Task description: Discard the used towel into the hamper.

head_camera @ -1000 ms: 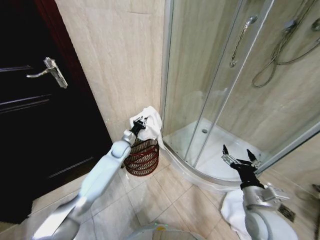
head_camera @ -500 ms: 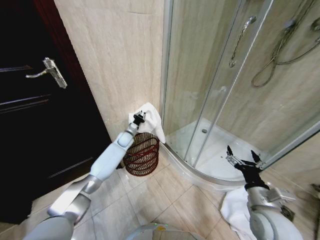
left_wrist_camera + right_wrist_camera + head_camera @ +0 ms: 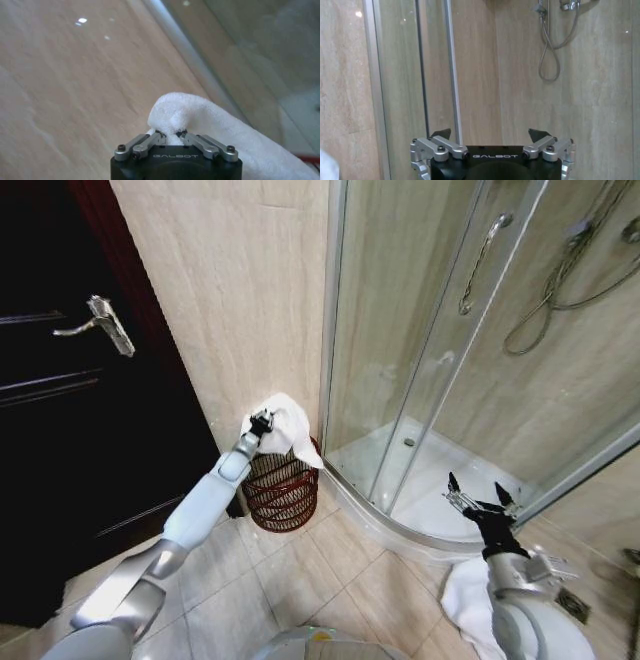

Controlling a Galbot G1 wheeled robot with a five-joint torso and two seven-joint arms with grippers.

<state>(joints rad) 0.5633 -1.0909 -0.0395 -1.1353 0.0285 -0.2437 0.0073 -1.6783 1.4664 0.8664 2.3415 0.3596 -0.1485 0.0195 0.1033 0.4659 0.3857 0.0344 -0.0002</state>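
A dark door (image 3: pixel 70 410) with a lever handle (image 3: pixel 100 320) — beside it, beige wall; a glass shower enclosure (image 3: pixel 450 350).

Towel (image 3: pixel 288 428): soft white terry cloth, matt. Hamper (image 3: pixel 281 491): open-weave dark reddish-brown wire or wicker. Wall tiles (image 3: pixel 235 290): glossy beige stone-look.

Left end effector (image 3: pixel 261 421) gripping towel (image 3: pixel 290 430), above hamper (image 3: pixel 283 492)

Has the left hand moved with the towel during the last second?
Yes. The left hand, shut on the towel, has shifted away from the shower frame, toward the door side, and come down above the hamper.
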